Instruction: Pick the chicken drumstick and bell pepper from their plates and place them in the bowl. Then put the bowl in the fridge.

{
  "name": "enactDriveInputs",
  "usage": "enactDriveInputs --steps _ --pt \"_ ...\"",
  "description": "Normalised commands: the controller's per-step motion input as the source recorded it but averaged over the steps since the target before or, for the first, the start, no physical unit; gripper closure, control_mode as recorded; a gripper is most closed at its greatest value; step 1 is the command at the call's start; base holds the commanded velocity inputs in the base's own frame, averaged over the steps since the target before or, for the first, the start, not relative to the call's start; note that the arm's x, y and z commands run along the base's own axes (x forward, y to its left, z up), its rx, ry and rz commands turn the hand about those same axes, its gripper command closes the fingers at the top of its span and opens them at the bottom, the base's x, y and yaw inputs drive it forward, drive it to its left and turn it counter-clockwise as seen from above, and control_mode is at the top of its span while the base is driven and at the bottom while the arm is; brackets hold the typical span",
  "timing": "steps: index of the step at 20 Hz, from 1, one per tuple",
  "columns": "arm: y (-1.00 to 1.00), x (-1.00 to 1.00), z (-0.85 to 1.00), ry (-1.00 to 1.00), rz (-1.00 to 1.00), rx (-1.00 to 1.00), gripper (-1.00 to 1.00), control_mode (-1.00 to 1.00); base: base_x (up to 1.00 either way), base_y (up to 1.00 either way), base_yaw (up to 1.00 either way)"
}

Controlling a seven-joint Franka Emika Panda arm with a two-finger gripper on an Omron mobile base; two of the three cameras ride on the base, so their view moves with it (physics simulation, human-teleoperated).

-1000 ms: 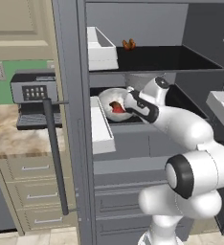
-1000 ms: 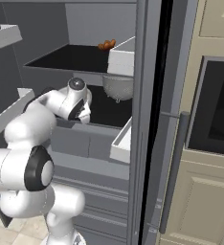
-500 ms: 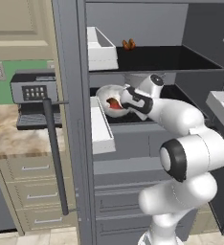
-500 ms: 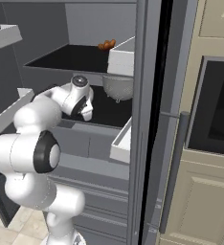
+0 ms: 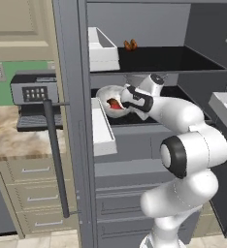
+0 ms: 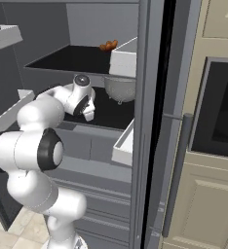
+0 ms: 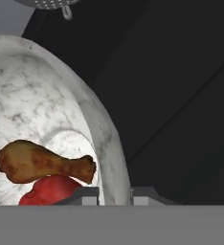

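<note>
The whitish marbled bowl (image 7: 47, 105) is inside the fridge (image 5: 72, 72), at the middle shelf, tipped with its opening toward the left base camera. In it the brown chicken drumstick (image 7: 42, 161) lies on top of the red bell pepper (image 7: 49, 190). My gripper (image 7: 115, 192) is shut on the bowl's rim, with one fingertip inside the bowl and the other outside. From the left base the bowl (image 5: 107, 95) and the pepper (image 5: 115, 103) show just left of my gripper (image 5: 126, 103). The right base view has my gripper (image 6: 89, 113) over the dark shelf. The plates are out of view.
A steel colander (image 6: 121, 89) sits further back on the same shelf. Something small and orange (image 5: 130, 45) lies on the upper shelf. White door bins (image 5: 101, 128) flank the opening. A black appliance (image 5: 35, 99) stands on the counter to the left, and an oven (image 6: 223, 112) is to the right.
The arm has swung and reached deeper into the fridge, carrying the bowl slightly left along the middle shelf. The grip on the rim is unchanged.
</note>
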Motion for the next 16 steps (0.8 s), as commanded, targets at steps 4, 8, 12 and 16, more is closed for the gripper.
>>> enactDriveInputs --steps 4,8,12,16 --pt "0.02 0.10 -0.03 0.00 0.00 0.00 -1.00 -1.00 0.00 0.00 0.00" --pt "0.01 -0.06 0.00 -0.01 0.00 0.00 -1.00 -1.00 0.00 0.00 0.00" --pt "0.00 -0.13 0.00 -0.06 0.00 0.02 -1.00 -1.00 0.00 0.00 0.00" --pt "0.01 -0.19 0.03 -0.11 0.00 0.04 -1.00 -1.00 0.00 0.00 0.00"
